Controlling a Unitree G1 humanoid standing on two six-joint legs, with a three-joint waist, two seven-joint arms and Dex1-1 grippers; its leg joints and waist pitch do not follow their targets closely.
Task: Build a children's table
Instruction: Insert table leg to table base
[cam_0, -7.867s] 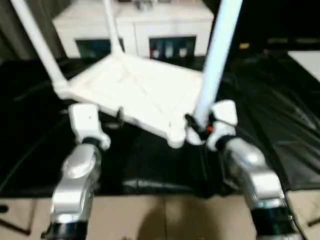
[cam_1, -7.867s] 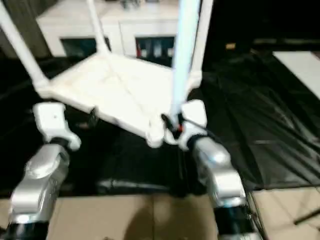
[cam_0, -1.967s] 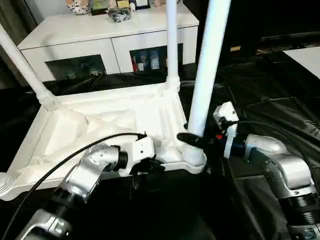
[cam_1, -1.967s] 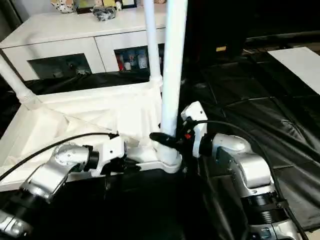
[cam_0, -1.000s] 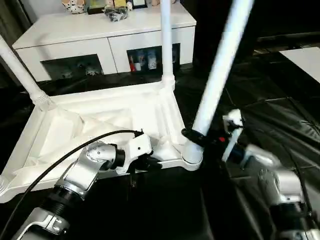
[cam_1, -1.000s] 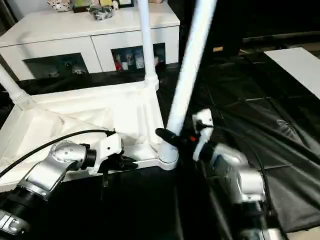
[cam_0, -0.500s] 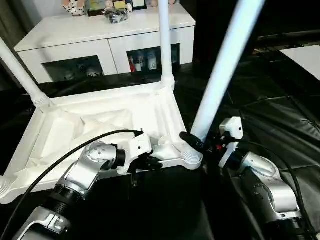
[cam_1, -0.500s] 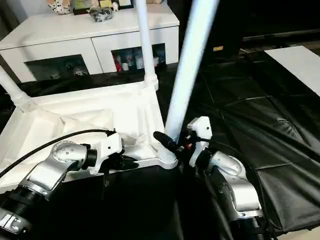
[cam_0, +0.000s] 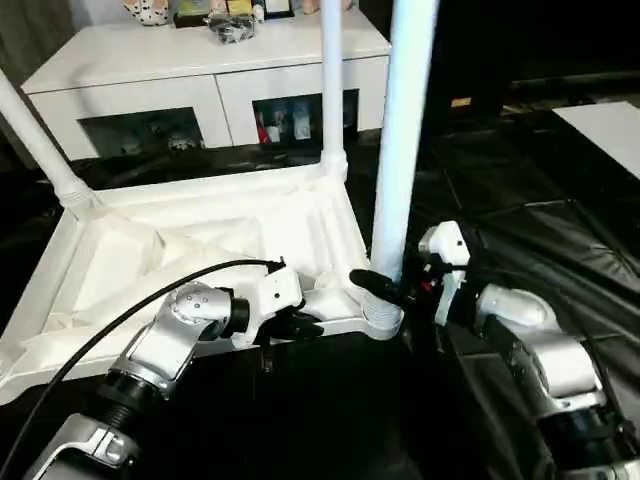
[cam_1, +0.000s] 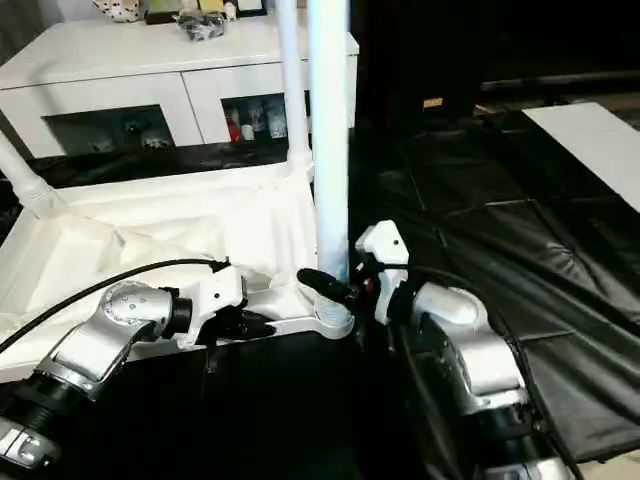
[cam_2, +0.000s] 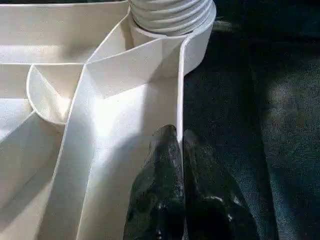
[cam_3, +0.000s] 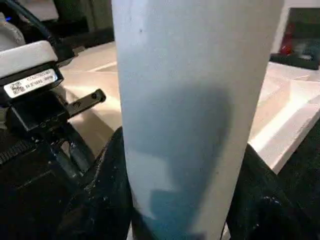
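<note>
The children's table (cam_0: 200, 240) lies upside down on the black mat, its ribbed underside facing up. One leg (cam_0: 35, 130) rises from the far left corner and a second (cam_0: 331, 90) from the far right corner. At the near right corner a third leg (cam_0: 405, 120) stands upright in its socket (cam_2: 172, 15). My right gripper (cam_0: 385, 285) is shut around this leg just above the socket, its fingers (cam_3: 112, 170) on either side of it. My left gripper (cam_0: 305, 322) is shut on the table top's near rim, pinching the thin wall (cam_2: 179, 100) beside that socket.
A white cabinet (cam_0: 210, 80) with glass doors stands behind the table, with small items on top. Black matting (cam_0: 540, 180) covers the work surface around the table. A white sheet (cam_0: 610, 125) lies at the right edge.
The near right leg leaned to the right before and now stands upright. My right arm has swung left with it. The left gripper has kept its hold on the rim.
</note>
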